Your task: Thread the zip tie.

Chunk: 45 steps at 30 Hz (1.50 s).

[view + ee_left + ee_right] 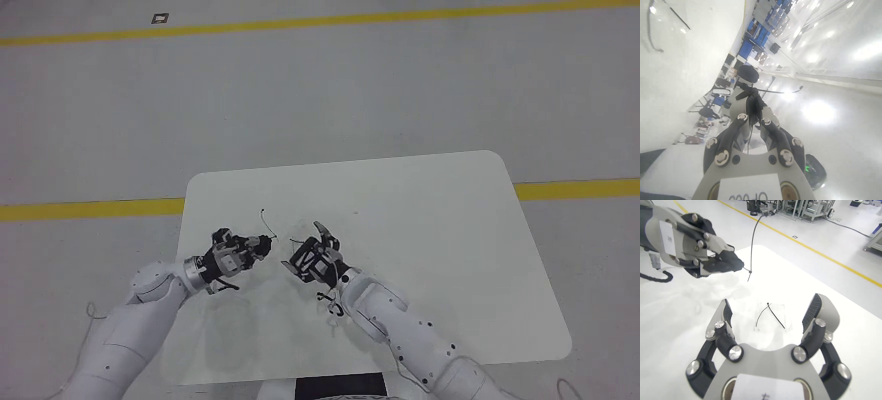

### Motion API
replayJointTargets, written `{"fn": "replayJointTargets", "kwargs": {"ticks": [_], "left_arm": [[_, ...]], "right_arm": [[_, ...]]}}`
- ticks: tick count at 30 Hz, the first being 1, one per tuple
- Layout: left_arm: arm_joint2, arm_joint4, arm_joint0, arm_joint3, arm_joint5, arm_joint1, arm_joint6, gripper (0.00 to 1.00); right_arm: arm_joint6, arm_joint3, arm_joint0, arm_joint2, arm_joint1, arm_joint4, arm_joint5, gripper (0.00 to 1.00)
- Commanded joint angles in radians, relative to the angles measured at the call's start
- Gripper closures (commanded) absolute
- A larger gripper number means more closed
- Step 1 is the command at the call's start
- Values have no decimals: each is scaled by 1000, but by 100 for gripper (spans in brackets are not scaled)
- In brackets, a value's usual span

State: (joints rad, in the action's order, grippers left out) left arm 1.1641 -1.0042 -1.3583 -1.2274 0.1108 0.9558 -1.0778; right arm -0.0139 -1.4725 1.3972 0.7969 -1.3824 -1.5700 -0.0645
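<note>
Zip tie (751,249) in clamped left tool (738,265), near gaping right tool (770,297).

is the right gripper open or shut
Open. The right gripper has its fingers spread wide, holding nothing.

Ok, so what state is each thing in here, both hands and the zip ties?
Left hand: shut, pinching a zip tie above the table.
Held zip tie: off the table, strap pointing up; cannot tell whether it is threaded.
Right hand: open, empty.
Loose zip ties: two, lying flat and crossed near one end, not looped, on a clear sheet.
</note>
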Motion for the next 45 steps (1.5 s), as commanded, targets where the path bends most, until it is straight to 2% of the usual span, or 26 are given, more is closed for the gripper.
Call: {"fn": "replayJointTargets", "kwargs": {"ticks": [1, 4, 5, 11, 13, 18, 19, 20, 21, 22, 27, 31, 36, 40, 45], "left_arm": [[-4, -33, 4, 8, 34, 3, -17, 100], [-14, -64, 14, 24, 89, 6, -31, 100], [-17, -38, 20, 21, 83, 5, -27, 100], [-18, -38, 20, 20, 82, 5, -22, 100], [-26, -72, 12, 11, 94, 10, -3, 100], [-33, -115, 12, 13, 117, 16, -6, 100], [-37, -106, 13, 12, 115, 16, 0, 100], [-40, -105, 13, 12, 114, 17, 1, 100], [-40, -105, 13, 12, 114, 17, 1, 100], [-40, -105, 13, 12, 114, 17, 1, 100], [-40, -105, 13, 12, 114, 17, 1, 100], [-40, -105, 13, 12, 114, 17, 1, 100], [-40, -105, 13, 12, 114, 17, 1, 100], [-40, -105, 13, 12, 114, 17, 1, 100], [-40, -105, 13, 12, 114, 17, 1, 100]], "right_arm": [[49, 22, -11, -19, 6, 0, 4, 0], [125, 57, -22, -39, 13, 0, 22, 0], [133, 60, -22, -42, 13, 0, 33, 0], [133, 59, -21, -42, 13, 1, 33, 0], [143, 67, -21, -44, 11, 1, 38, 0], [206, 95, -23, -52, 1, 34, 42, 0], [217, 100, -25, -54, 0, 38, 42, 13], [230, 107, -26, -55, -3, 46, 42, 50], [239, 111, -27, -56, -5, 55, 39, 53], [247, 115, -28, -57, -6, 61, 37, 60], [274, 136, -36, -64, -14, 70, 36, 73], [284, 146, -42, -73, -21, 67, 39, 77], [291, 159, -50, -82, -28, 61, 41, 78], [296, 168, -57, -86, -34, 52, 50, 84], [299, 178, -63, -87, -39, 51, 55, 82]]}}
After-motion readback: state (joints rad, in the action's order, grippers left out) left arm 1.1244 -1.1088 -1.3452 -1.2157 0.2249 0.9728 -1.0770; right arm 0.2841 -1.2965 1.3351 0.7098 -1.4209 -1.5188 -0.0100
